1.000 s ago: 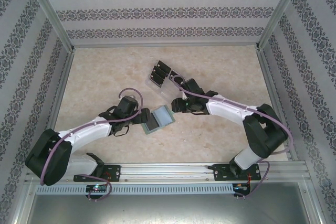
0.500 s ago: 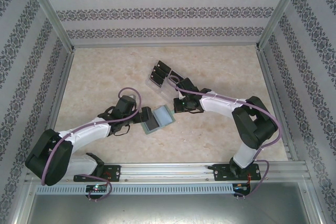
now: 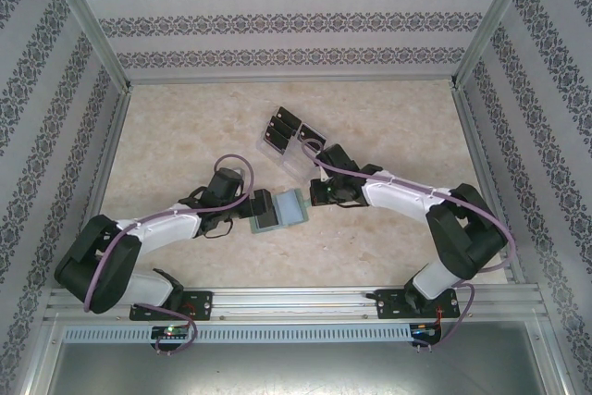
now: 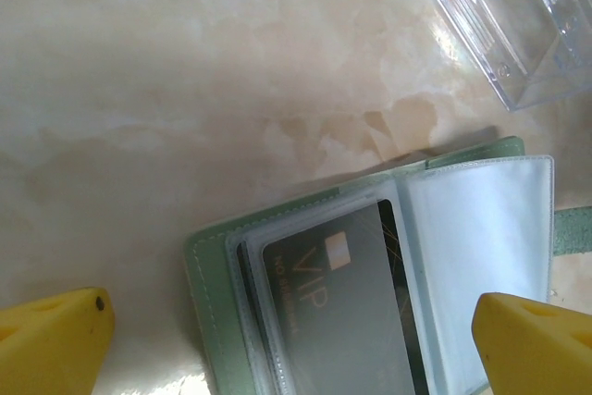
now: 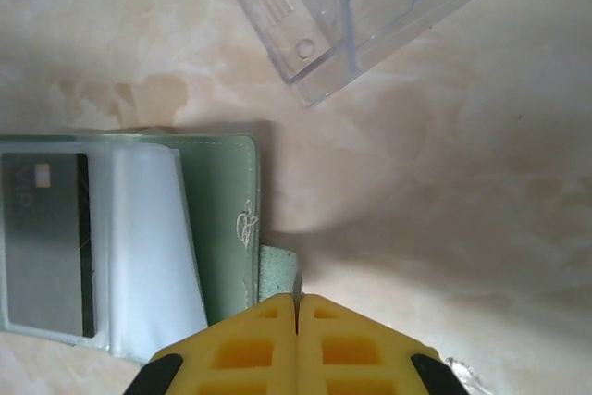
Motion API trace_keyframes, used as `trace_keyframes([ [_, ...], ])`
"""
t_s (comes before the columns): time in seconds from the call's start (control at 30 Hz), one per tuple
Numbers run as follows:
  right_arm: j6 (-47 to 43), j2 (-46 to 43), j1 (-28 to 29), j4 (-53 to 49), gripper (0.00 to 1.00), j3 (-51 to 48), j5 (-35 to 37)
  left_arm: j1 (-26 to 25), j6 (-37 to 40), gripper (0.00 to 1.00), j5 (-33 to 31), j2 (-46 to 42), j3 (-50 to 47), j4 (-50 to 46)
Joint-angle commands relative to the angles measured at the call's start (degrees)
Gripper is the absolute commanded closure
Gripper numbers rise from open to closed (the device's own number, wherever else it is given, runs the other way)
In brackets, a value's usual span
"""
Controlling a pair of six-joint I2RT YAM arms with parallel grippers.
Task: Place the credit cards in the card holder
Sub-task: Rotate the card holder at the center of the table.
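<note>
Nearest the arm bases, the yellow-tipped left fingers [image 3: 264,207] stand spread wide at the 9 o'clock half of the small grey-green folding card holder [image 3: 279,210]. It lies opened flat on the beige marbled table [image 3: 176,136], about midway across it. In the left wrist view the two tips sit well apart with nothing gripped between them. Between them shows the holder's clear plastic sleeve [image 4: 324,321] with one flat dark credit card [image 4: 347,316] tucked inside, marked with a pale square and the letters VIP. A second, pale sleeve page [image 4: 481,238] lies turned over toward 3 o'clock. At the holder's 3 o'clock edge the right fingers [image 5: 298,316] are pressed together, their tips right at the small green clasp tab [image 5: 277,270]; whether the tab is caught between them I cannot tell. Farther off, at 12 o'clock from the holder and apart from it, lies a clear rectangular plastic tray [image 3: 301,147]. At its 10 o'clock end several more small black rectangular credit cards [image 3: 278,127] sit close together.
</note>
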Motion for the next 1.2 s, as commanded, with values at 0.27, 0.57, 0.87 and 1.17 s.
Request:
trace_keyframes([
  [0.27, 1.8, -0.7, 0.5, 1.4, 1.00, -1.8, -0.9, 0.5, -0.8, 0.00, 3.6, 5.3, 1.9, 6.8],
  [0.57, 1.8, -0.8, 0.6, 1.7, 1.00, -1.9, -0.8, -0.7, -1.6, 0.00, 4.1, 4.9, 3.5, 8.2],
  [0.87, 1.8, -0.7, 0.6, 1.9, 1.00, -2.2, -0.9, -1.6, -1.1, 0.00, -0.1, 1.4, 5.7, 3.1],
  [1.17, 1.9, -0.8, 0.6, 2.1, 1.00, -2.4, -1.0, -1.5, -1.3, 0.00, -4.4, 1.7, 5.4, 0.8],
])
